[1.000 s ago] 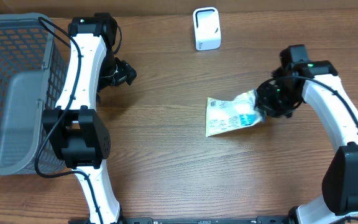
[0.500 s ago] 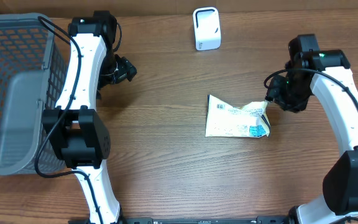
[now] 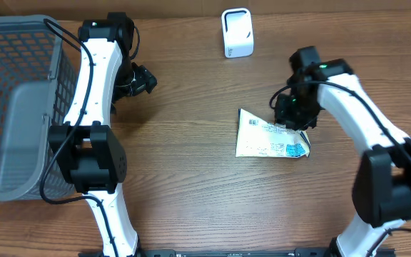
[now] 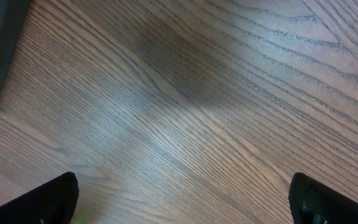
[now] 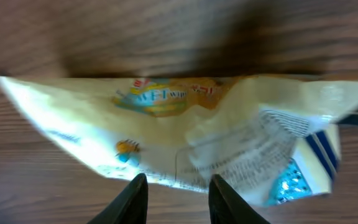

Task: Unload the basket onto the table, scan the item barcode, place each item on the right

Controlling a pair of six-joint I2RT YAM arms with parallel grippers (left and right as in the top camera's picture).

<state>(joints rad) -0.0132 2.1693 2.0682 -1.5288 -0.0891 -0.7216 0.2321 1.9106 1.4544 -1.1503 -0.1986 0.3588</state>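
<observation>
The wooden tabletop [image 3: 191, 178] carries a packet of wet wipes [image 3: 271, 139] right of centre, lying creased with its printed label up. It sits where it was half a second ago. A second ago it lay crumpled, with its right end pinched by the right end effector [image 3: 293, 118].

That end effector has since let go, drawn off to the right and swung back in. It now hangs over the packet's upper right corner. In the wrist view its two fingers [image 5: 135, 199] stand parted at the packet's near edge, released, with nothing clamped between them.

Across the tabletop the left end effector [image 3: 143, 81] has not moved. It is spread wide over bare wood and holds nothing, with a fingertip in each lower corner of its own camera view.

A grey mesh basket [image 3: 20, 43] stands at the left edge. The white scanner [image 3: 237, 32] stands upright at the far edge, well apart from the packet.
</observation>
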